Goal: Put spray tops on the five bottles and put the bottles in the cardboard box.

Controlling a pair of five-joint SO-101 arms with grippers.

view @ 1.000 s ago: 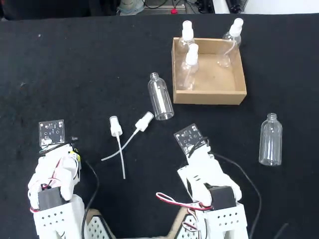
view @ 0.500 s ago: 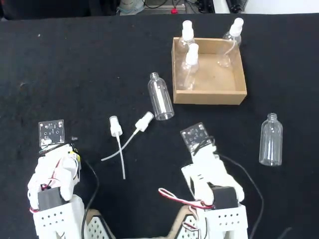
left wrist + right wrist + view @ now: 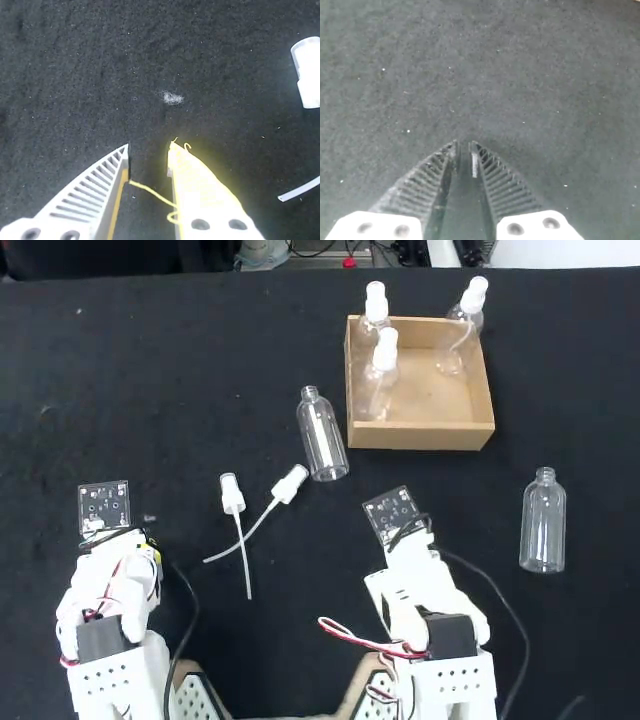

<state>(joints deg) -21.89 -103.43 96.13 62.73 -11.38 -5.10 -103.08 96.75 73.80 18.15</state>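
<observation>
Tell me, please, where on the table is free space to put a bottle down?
The black cloth table is bare on the left, past the lying clear plastic bottle. Crowded: the two white spray tops near it, and around the brown cardboard box.

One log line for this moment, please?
cardboard box: three capped bottles | table: two open bottles, two spray tops | left gripper, right gripper: empty

Left hand [image 3: 149, 147] slightly parted, right hand [image 3: 463, 146] closed, both angled downward.

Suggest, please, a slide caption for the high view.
Three capped clear plastic bottles in the brown cardboard box; two uncapped bottles and two white spray tops on the black table.
</observation>
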